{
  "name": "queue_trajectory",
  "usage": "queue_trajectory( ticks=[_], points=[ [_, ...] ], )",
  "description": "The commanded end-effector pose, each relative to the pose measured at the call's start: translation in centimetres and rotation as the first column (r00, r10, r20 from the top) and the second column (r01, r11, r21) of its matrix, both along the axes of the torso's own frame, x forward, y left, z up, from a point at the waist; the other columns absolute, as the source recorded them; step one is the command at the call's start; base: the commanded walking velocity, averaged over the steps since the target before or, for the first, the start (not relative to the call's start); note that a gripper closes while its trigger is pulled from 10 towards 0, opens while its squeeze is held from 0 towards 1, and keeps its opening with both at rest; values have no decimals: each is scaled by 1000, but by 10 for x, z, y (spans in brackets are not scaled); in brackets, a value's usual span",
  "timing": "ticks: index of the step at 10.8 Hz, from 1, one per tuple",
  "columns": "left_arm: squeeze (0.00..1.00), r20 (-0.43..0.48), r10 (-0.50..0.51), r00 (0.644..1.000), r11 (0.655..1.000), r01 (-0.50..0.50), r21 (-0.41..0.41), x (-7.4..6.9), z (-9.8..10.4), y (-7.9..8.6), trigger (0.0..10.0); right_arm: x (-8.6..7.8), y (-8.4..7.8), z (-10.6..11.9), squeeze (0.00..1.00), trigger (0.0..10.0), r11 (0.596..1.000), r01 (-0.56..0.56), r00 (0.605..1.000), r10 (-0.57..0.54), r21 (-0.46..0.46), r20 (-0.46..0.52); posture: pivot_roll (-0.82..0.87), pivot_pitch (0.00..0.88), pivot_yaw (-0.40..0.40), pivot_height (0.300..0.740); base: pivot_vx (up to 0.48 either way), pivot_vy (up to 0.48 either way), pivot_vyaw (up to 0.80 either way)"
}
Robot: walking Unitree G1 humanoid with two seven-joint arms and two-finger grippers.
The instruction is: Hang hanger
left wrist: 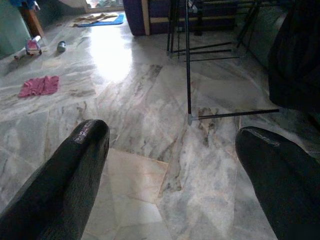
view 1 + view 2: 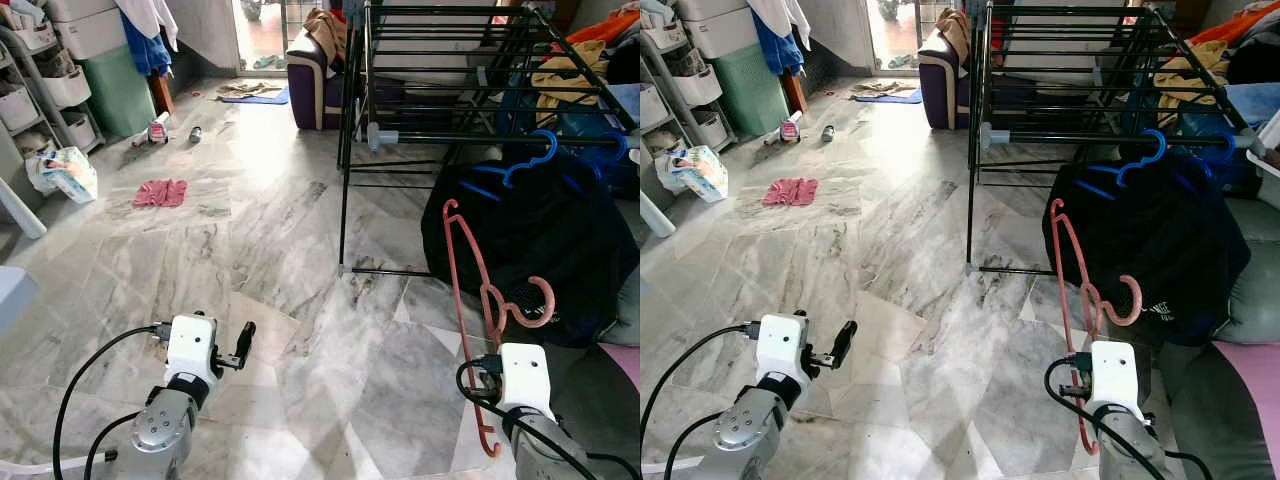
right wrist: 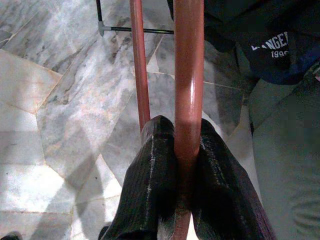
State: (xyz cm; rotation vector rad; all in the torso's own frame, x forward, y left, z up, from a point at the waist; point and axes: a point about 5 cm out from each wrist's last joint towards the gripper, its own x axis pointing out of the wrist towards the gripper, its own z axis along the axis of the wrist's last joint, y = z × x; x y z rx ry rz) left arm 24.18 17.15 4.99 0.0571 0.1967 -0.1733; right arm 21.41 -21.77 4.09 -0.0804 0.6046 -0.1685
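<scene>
A pink plastic hanger [image 2: 470, 285] stands nearly upright at the lower right, its hook [image 2: 540, 305] curling to the right. My right gripper [image 3: 182, 165] is shut on one of its bars, and the white wrist block [image 2: 524, 378] covers the fingers in the eye views. The black drying rack [image 2: 450, 60] stands ahead on the right, with a blue hanger [image 2: 525, 160] hooked on its front rail. My left gripper [image 2: 240, 350] hovers open over the floor at the lower left, with nothing between its fingers [image 1: 70, 175].
A black garment [image 2: 530, 250] drapes beneath the rack. A red cloth [image 2: 160, 192], a bag [image 2: 65, 172] and small items lie on the marble floor to the left. Shelving [image 2: 50, 70] lines the far left and a sofa [image 2: 315, 75] stands behind.
</scene>
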Motion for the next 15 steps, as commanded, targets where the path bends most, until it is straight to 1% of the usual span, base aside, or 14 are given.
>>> queue_trajectory(
  ticks=[1, 2, 3, 4, 5, 8, 11, 13, 15],
  points=[
    [0, 56, 27, 998, 999, -25, -30, 3, 6, -7, 10000, 16, 9, 19, 0, 10000, 998, -66, 979, 60, 21, 193, -10, 21, -17, 740, 0, 0, 0],
    [0, 57, 30, 998, 999, -29, -27, 3, 7, -6, 10000, 17, 11, 21, 0, 10000, 997, -69, 975, 60, 34, 216, -10, 19, -15, 740, 0, 0, 0],
    [0, 59, 29, 998, 999, -28, -20, 3, 8, -6, 10000, 17, 11, 21, 0, 10000, 997, -63, 974, 54, 37, 218, -6, 19, -16, 740, 0, 0, 0],
    [0, 57, 31, 998, 999, -29, -27, 3, 7, -7, 10000, 18, 11, 21, 0, 10000, 997, -58, 974, 48, 41, 219, -4, 17, -16, 740, 0, 0, 0],
    [0, 56, 38, 998, 999, -37, -17, 3, 8, -6, 10000, 19, 13, 20, 0, 10000, 997, -69, 974, 60, 37, 218, -1, 17, -17, 740, 0, 0, 0],
    [0, 63, 43, 997, 999, -43, 0, 3, 8, -5, 10000, 19, 11, 19, 0, 10000, 997, -71, 975, 63, 31, 213, 1, 16, -17, 740, 0, 0, 0],
    [0, 67, 46, 997, 999, -47, 4, 4, 8, -6, 10000, 19, 12, 19, 0, 10000, 997, -71, 975, 63, 33, 211, -1, 15, -18, 740, 0, 0, 0],
    [0, 64, 42, 997, 999, -43, 7, 4, 7, -5, 10000, 19, 11, 18, 0, 10000, 998, -66, 979, 65, -3, 193, 7, 19, -10, 740, 0, 0, 0],
    [0, 64, 42, 997, 999, -43, 7, 4, 7, -5, 10000, 19, 11, 18, 0, 10000, 998, -66, 979, 65, -3, 193, 7, 19, -10, 740, 0, 0, 0]
  ],
)
